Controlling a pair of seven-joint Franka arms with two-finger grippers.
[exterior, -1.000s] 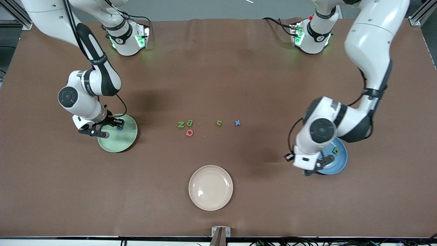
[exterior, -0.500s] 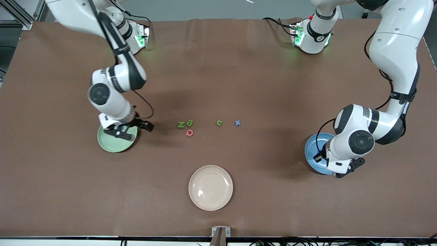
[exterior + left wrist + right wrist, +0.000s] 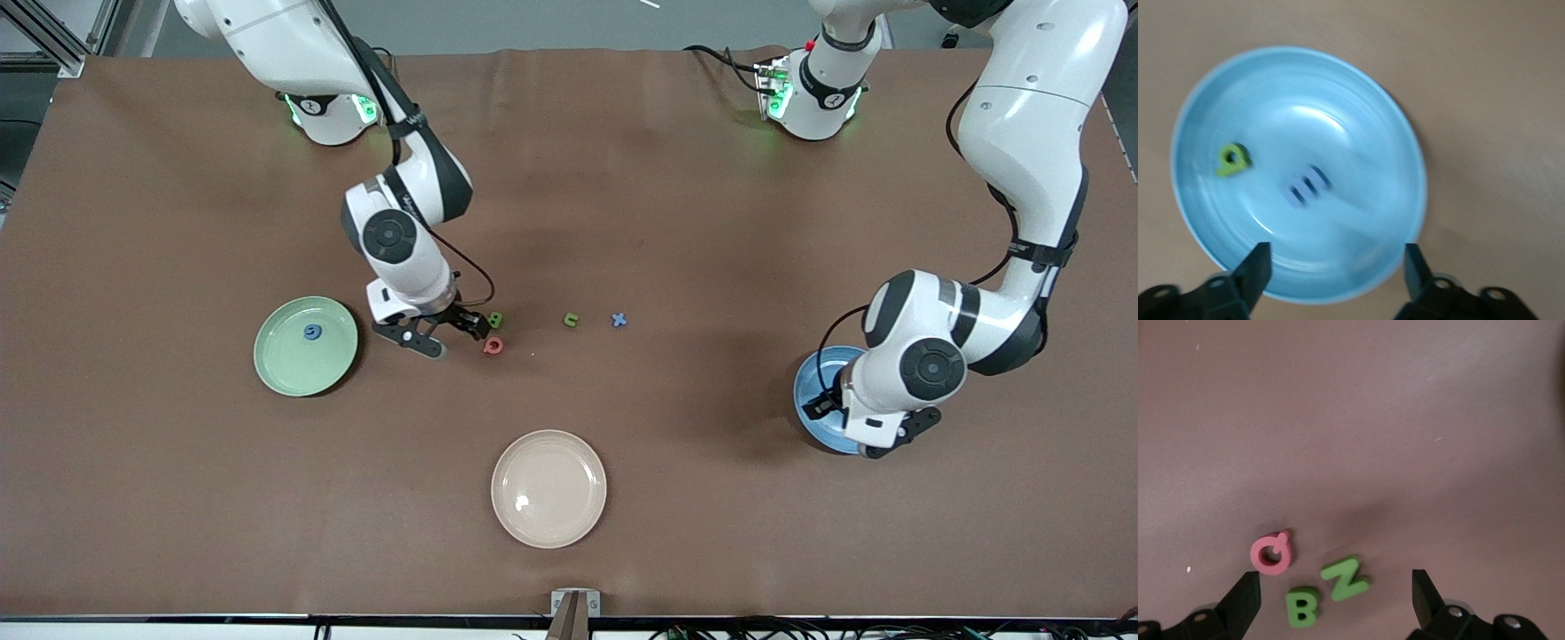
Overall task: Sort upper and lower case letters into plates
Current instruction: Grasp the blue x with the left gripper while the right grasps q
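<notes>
My right gripper (image 3: 449, 336) is open and empty, low over the letter cluster at mid-table. In the right wrist view (image 3: 1335, 593) a green B (image 3: 1301, 607) and green N (image 3: 1346, 577) lie between its fingers, with a pink Q (image 3: 1272, 553) beside them. In the front view the B (image 3: 495, 319) and Q (image 3: 493, 345) show. The N is hidden there. My left gripper (image 3: 853, 427) is open and empty over the blue plate (image 3: 813, 380), which holds a green letter (image 3: 1233, 159) and a blue letter (image 3: 1306, 185). The pale green plate (image 3: 293, 364) holds one blue letter (image 3: 311, 332).
A green u (image 3: 571, 319) and a blue x (image 3: 620, 319) lie on the brown mat, toward the left arm's end from the cluster. A cream-beige plate (image 3: 548, 524) sits nearer the front camera, empty.
My right gripper has left the pale green plate, where a blue letter now lies, and moved over the B, N and Q. My left arm shifted across the blue plate, and its gripper is opening.
</notes>
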